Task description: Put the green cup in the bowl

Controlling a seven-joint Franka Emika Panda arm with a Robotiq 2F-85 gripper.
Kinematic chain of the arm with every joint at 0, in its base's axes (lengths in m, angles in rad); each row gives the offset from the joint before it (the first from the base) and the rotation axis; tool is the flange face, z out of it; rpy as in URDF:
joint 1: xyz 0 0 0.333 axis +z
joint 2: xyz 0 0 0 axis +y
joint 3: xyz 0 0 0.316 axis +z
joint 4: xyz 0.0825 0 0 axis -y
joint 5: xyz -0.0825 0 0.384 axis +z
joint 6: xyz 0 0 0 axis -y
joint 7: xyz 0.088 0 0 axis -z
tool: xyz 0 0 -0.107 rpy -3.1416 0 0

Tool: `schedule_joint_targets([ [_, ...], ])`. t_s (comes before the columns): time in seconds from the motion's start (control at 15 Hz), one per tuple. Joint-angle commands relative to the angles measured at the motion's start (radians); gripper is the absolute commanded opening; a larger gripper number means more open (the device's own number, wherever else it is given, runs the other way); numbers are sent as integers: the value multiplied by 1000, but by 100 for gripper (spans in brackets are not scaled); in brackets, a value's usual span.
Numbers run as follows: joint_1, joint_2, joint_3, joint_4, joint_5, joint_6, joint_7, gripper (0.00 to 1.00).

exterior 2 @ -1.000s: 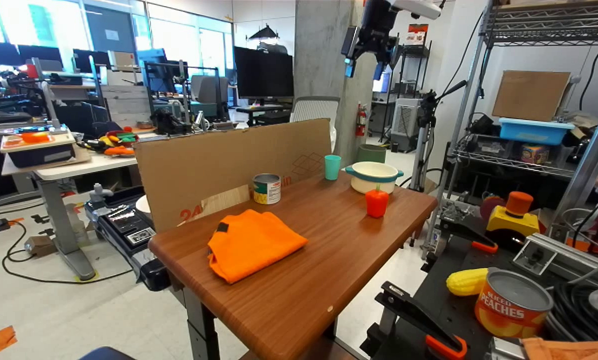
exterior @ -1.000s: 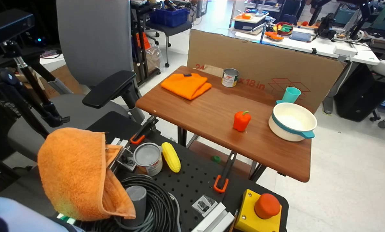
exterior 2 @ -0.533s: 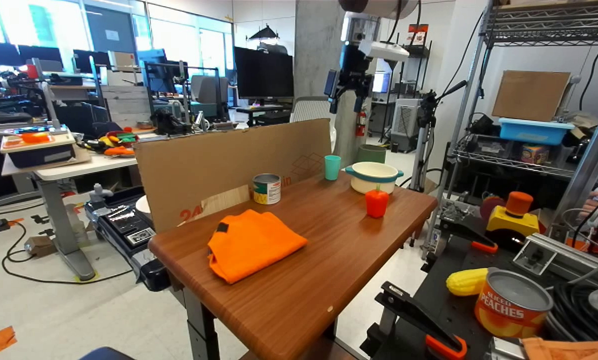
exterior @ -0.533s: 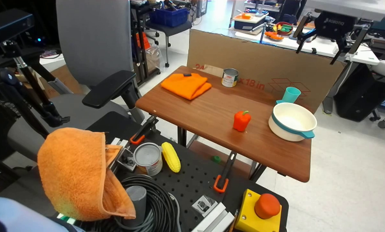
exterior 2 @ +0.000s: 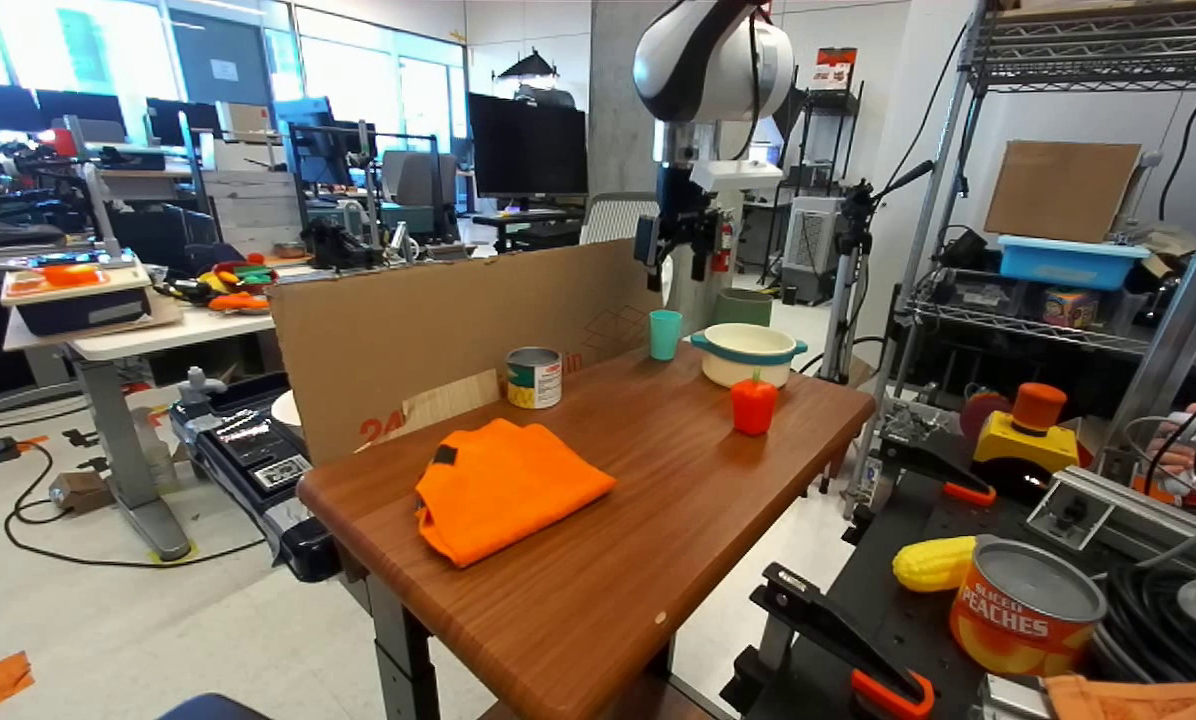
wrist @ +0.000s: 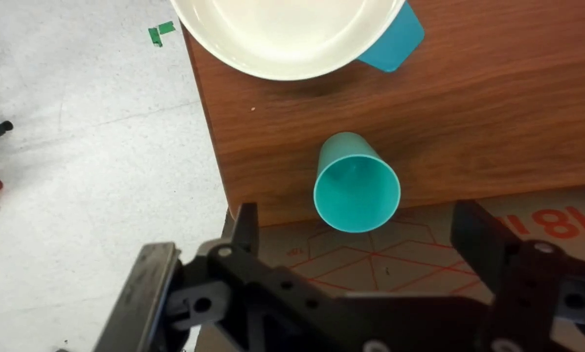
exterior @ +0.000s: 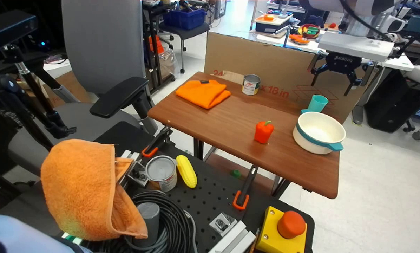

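the hand (exterior: 330, 88) hangs in the air over the end of the bench (exterior: 227, 126) that bears the green cup (wrist: 357, 193) and the bowl (exterior: 312, 147); its fingers (wrist: 478, 239) are spread wide apart and grip nothing. in the wrist view the green cup shows in the gap between the fingers, its mouth turned up toward the camera, with clear space on either side. it stands upright on the bench, close to the cardboard panel (exterior: 273, 63) and just beside the bowl, outside it; in the wrist view a strip of bench separates the two, and a blue-green handle (wrist: 395, 41) juts from the bowl's rim. the bowl sits upright, its cream inside plain to see. in both exterior views a red-orange pepper (exterior: 263, 132) stands stem up near the bowl, apart from it. a tin (exterior: 250, 84) stands by the cardboard panel, and an orange cloth (exterior: 203, 93) lies folded toward the opposite end of the bench.
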Motion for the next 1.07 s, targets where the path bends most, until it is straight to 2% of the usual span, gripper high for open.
schedule_joint_targets([
  [0.0,-14,95,24,121,-33,-64,4,100],
  [0.4,-20,188,34,238,-39,-190,2,100],
  [0.53,-14,214,26,275,-47,-238,13,74],
  [0.8,-7,238,19,326,-70,-283,16,42],
  [1.0,-10,227,17,335,-86,-260,6,19],
])
